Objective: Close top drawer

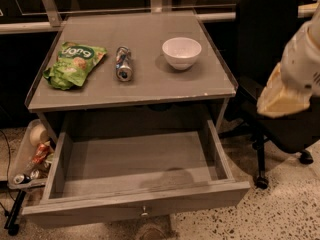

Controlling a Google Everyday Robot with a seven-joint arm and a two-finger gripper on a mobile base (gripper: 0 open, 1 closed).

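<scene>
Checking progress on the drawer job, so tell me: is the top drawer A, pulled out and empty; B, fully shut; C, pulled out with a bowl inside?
A: the top drawer stands pulled out with a bare floor; the white bowl sits on the tabletop. The gripper is in view at the right edge.

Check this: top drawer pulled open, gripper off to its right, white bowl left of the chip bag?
No. The camera view shows the white bowl right of the chip bag. The top drawer is open, the gripper to its right.
</scene>
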